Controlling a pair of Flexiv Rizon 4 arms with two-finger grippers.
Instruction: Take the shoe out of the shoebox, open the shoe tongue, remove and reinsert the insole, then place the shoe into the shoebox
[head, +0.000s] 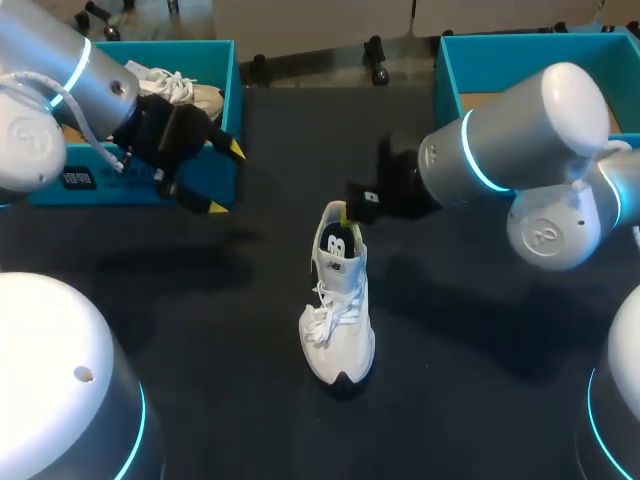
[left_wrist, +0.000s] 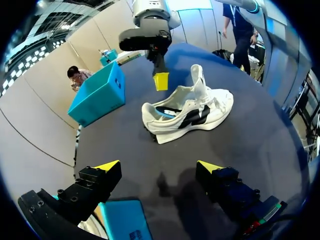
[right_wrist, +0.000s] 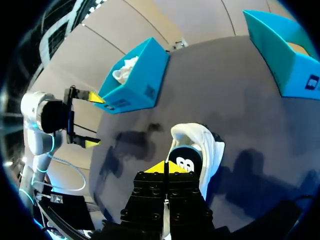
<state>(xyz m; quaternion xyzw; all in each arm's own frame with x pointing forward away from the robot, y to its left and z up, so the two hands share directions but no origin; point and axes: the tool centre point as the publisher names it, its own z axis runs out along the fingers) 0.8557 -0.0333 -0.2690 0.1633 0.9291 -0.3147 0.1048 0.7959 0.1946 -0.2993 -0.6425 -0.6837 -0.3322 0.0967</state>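
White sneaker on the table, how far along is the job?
Done: the white lace-up sneaker stands on the black table, outside the teal shoebox, its tongue pulled up. In hand: the right gripper, shut and empty, hovers at the heel opening, where the dark insole lies inside; whether it has been out already, I cannot tell. The left gripper is open and empty. Left: returning the sneaker to the shoebox.
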